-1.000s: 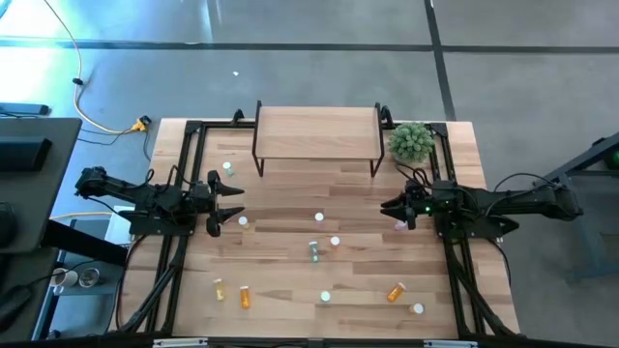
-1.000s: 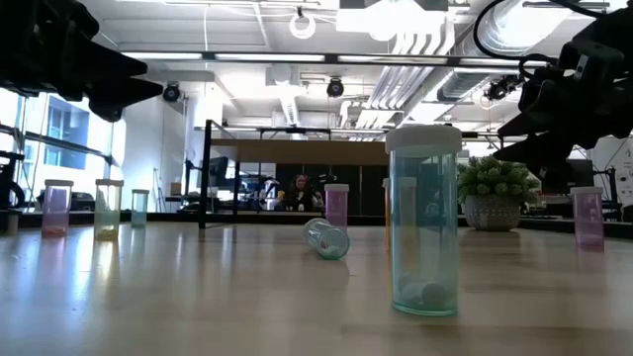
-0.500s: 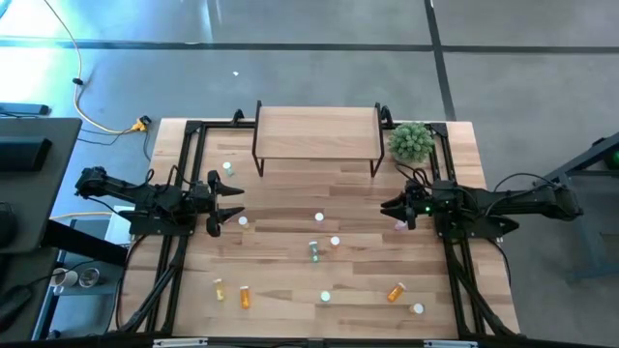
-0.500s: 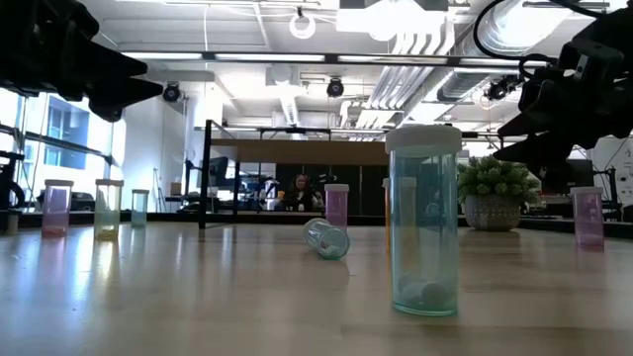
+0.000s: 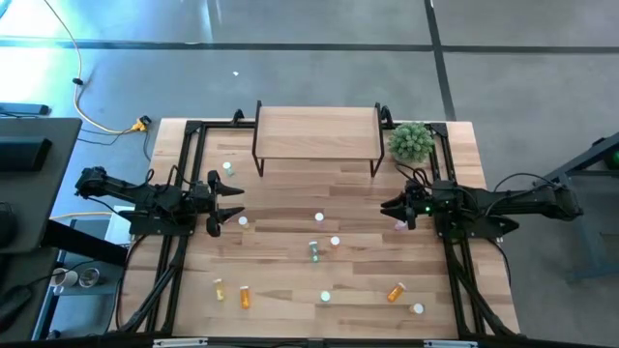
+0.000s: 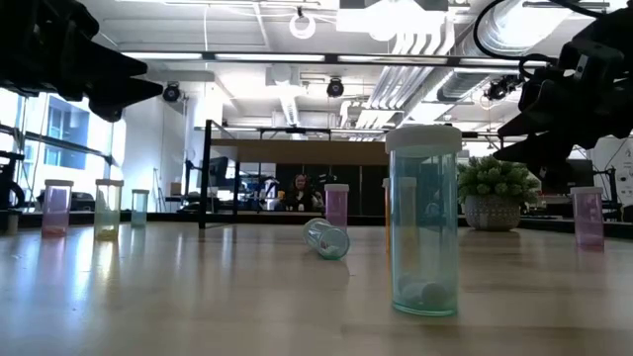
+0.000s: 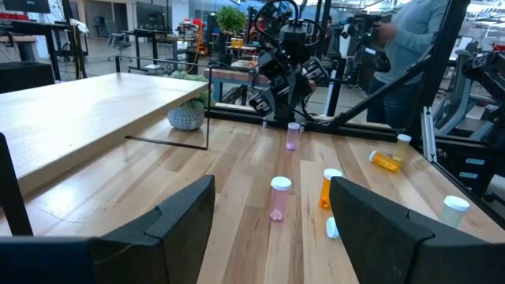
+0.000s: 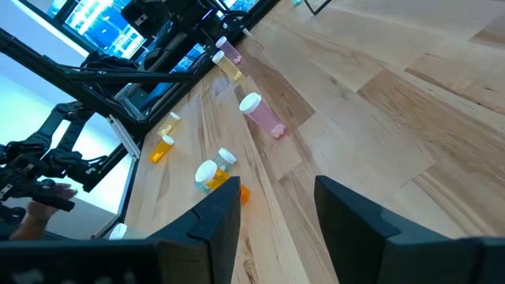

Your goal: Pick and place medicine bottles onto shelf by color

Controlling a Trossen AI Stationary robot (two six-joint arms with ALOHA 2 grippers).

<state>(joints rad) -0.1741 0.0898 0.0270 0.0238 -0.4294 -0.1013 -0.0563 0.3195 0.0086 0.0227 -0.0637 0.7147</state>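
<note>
Small white-capped medicine bottles stand or lie scattered on the wooden table: a pink one (image 5: 399,228) just by my right gripper, a white-capped one (image 5: 244,221) by my left gripper, green ones (image 5: 314,251) mid-table, and orange ones (image 5: 245,297) toward the near edge. The light-wood shelf (image 5: 316,130) on black legs stands at the far edge with nothing on it. My left gripper (image 5: 235,203) hovers open over the table's left part and my right gripper (image 5: 395,211) open over the right part. Both are empty in their wrist views, left (image 7: 272,229) and right (image 8: 276,221).
A green bushy plant (image 5: 412,142) in a pot stands right of the shelf. Black frame rails (image 5: 184,164) run along the table's left and right sides. In the low view a green bottle (image 6: 423,222) stands close and another (image 6: 326,238) lies on its side. A person (image 7: 410,47) stands beyond the table.
</note>
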